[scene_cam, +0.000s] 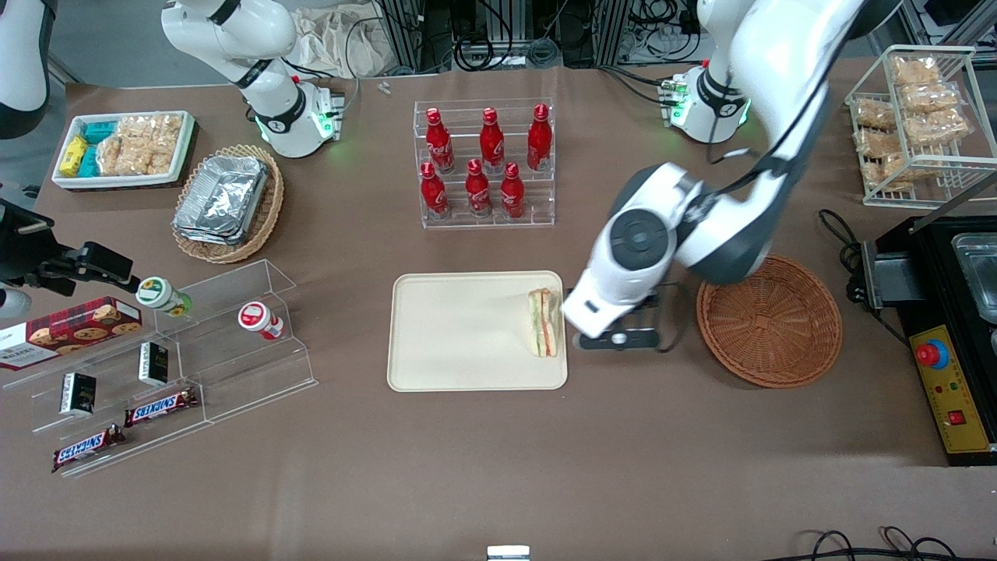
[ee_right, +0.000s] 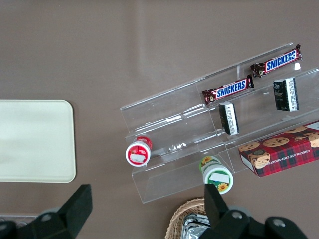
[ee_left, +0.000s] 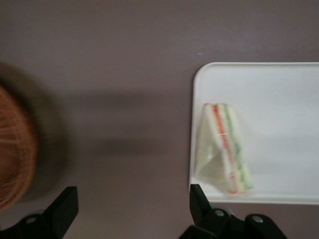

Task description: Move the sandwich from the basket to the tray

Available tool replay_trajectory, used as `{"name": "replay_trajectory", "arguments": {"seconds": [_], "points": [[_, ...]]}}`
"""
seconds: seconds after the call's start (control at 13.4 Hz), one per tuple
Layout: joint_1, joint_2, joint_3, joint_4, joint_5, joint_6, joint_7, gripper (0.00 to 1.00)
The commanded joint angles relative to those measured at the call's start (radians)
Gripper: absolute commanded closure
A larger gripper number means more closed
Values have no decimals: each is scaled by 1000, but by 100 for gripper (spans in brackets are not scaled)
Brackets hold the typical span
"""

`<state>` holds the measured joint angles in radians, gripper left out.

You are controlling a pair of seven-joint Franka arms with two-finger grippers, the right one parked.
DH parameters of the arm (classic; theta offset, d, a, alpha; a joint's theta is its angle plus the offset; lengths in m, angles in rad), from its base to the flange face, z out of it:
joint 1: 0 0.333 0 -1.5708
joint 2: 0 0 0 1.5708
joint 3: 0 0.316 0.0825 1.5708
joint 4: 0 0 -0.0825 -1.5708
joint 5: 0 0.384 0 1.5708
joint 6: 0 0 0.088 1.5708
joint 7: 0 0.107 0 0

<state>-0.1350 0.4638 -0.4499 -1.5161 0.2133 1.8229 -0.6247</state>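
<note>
The sandwich [scene_cam: 544, 322] lies on the cream tray [scene_cam: 459, 335], at the tray's edge nearest the working arm's end. The round reddish-brown basket [scene_cam: 769, 321] sits empty on the table beside the tray. My left gripper [scene_cam: 615, 331] hovers over bare table between the tray and the basket, open and holding nothing. In the left wrist view the gripper [ee_left: 132, 199] has wide-apart fingers over brown table, with one fingertip [ee_left: 197, 196] by the tray's corner. That view also shows the sandwich [ee_left: 227, 147] apart from the fingers, the tray [ee_left: 279, 99] and the basket's rim [ee_left: 15, 154].
A clear rack of red bottles [scene_cam: 484, 164] stands farther from the camera than the tray. A tan oval basket with foil containers [scene_cam: 227, 201], a white snack bin [scene_cam: 125, 148] and a clear snack shelf [scene_cam: 171, 351] lie toward the parked arm's end. A black control box [scene_cam: 946, 335] and a wire rack [scene_cam: 919, 125] stand at the working arm's end.
</note>
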Motion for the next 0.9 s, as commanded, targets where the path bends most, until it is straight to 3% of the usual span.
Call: {"name": "replay_trajectory", "arguments": {"seconds": [0.0,0.37,0.82], "points": [[128,-121,-4,-55,-32,-97,161,1],[329,-284,2,-47,-37,-247,468,1],[436,-307,16,39,-29,-356,470,0]]}}
